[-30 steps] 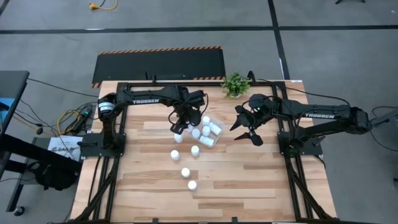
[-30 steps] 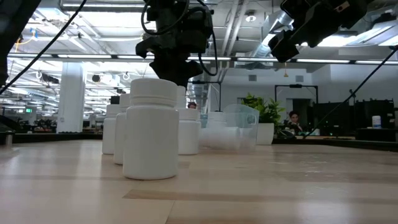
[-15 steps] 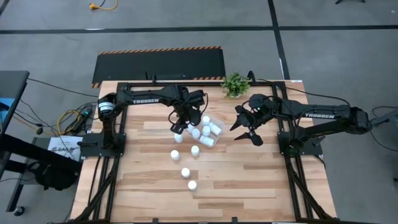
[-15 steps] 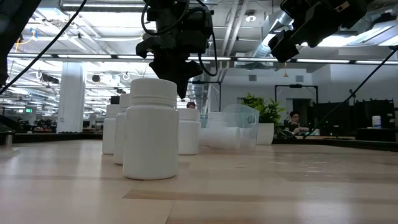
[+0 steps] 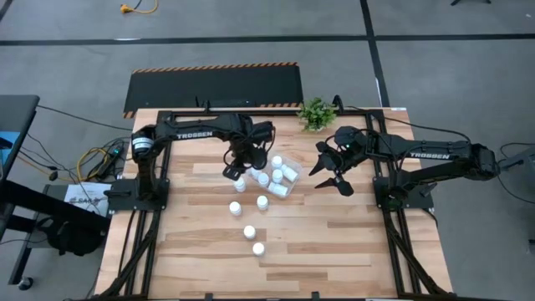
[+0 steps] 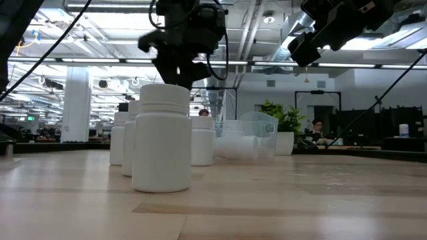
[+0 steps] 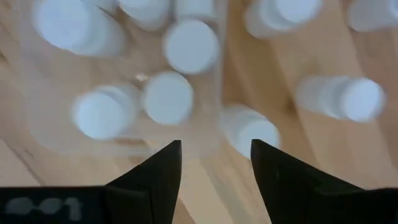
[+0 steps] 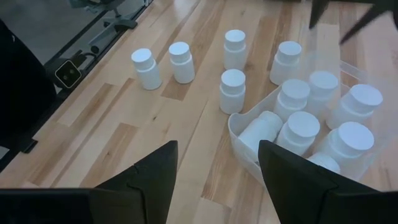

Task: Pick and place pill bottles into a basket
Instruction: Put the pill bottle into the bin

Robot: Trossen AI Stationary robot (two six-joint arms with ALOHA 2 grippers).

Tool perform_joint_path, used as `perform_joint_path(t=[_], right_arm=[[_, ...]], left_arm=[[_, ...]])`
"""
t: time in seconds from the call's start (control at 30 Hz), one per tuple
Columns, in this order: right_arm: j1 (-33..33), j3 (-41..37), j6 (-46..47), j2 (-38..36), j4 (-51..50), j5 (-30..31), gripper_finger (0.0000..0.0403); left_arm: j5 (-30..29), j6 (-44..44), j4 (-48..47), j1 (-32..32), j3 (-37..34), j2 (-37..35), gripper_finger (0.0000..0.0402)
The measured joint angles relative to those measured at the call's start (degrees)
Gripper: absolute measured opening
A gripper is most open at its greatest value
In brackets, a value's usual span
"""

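Pill bottles (image 5: 249, 232) are being collected; left gripper (image 5: 231, 172), jaws apart and empty, is positioned centre-frame beside the basket (image 5: 288, 186); a descent onto a loose bottle is required next.

**A robotics lab on an open industrial floor**

The wooden surface (image 5: 334, 242) sits in a black frame on a smooth grey floor, with loose cables (image 5: 92, 159) trailing at one side. Across it, exposed ceiling ducts (image 6: 267, 40), strip lights, white columns (image 6: 77, 100) and distant workstations show, where a person (image 6: 317, 127) sits.
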Motion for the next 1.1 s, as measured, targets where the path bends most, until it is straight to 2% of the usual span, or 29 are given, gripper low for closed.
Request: perform_joint_path(t=[0.1, 0.2, 0.3, 0.5, 0.7, 0.93, 1.1], right_arm=[[0.02, 0.0, 0.0, 0.0, 0.0, 0.0, 0.0218], [0.0, 0.0, 0.02, 0.0, 0.0, 0.0, 0.0218], [0.0, 0.0, 0.07, 0.0, 0.0, 0.0, 0.0218], [0.01, 0.0, 0.09, 0.0, -0.02, 0.0, 0.0218], [0.02, 0.0, 0.41, 0.0, -0.18, 0.0, 0.0218], [0.02, 0.0, 1.05, 0.0, -1.5, 0.0, 0.0218], [0.02, 0.0, 1.05, 0.0, -1.91, 0.0, 0.0218]], left_arm=[[0.69, -1.14, -5.39, -1.02, 1.28, -0.02, 0.0181], [4.01, -2.98, -9.49, -2.78, 1.46, -0.04, 0.0181], [6.83, -4.57, -10.35, -5.67, 1.46, -0.34, 0.0181], [7.23, -6.13, -12.81, -12.84, 1.48, -0.66, 0.0181], [7.52, -11.9, -10.0, -19.58, 1.48, -0.66, 0.0181], [7.76, -28.77, -3.64, -23.5, 1.48, -0.66, 0.0181], [8.34, -30.4, -1.94, -25.34, 1.48, -0.63, 0.0181]])
